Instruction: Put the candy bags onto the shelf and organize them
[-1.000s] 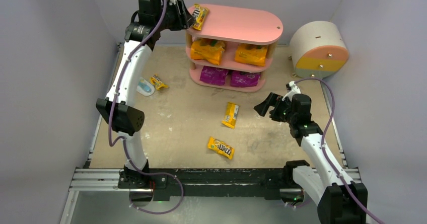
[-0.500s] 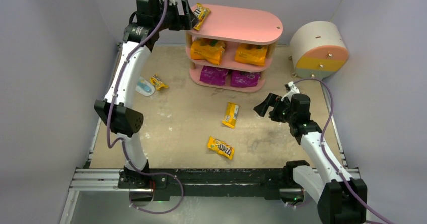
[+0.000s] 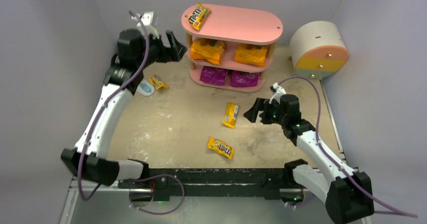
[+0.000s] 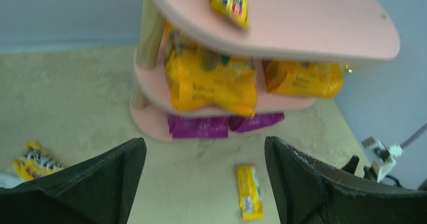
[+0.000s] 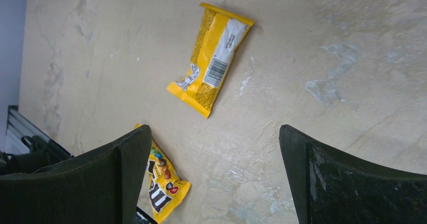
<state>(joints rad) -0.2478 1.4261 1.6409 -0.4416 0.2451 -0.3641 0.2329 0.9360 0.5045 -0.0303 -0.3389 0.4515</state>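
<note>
The pink shelf (image 3: 252, 25) stands at the back; it also shows in the left wrist view (image 4: 312, 27). One yellow M&M's packet (image 3: 198, 16) lies on its top board's left end. Two orange bags (image 3: 207, 50) fill the middle tier, two purple bags (image 3: 214, 75) the bottom. Three yellow packets lie on the table: one at the left (image 3: 158, 82), one mid-table (image 3: 230, 115), one nearer (image 3: 220, 147). My left gripper (image 3: 173, 47) is open and empty, left of the shelf. My right gripper (image 3: 254, 112) is open and empty, right of the mid-table packet (image 5: 211, 58).
A round cream drawer unit (image 3: 318, 50) with pink and yellow fronts stands at the back right. A flat light-blue-and-white item (image 3: 145, 88) lies by the left packet. Grey walls close in on the left, back and right.
My left gripper has let go of the packet on the top board, drawn back left and dropped lower. My right gripper has moved a little left toward the mid-table packet.
</note>
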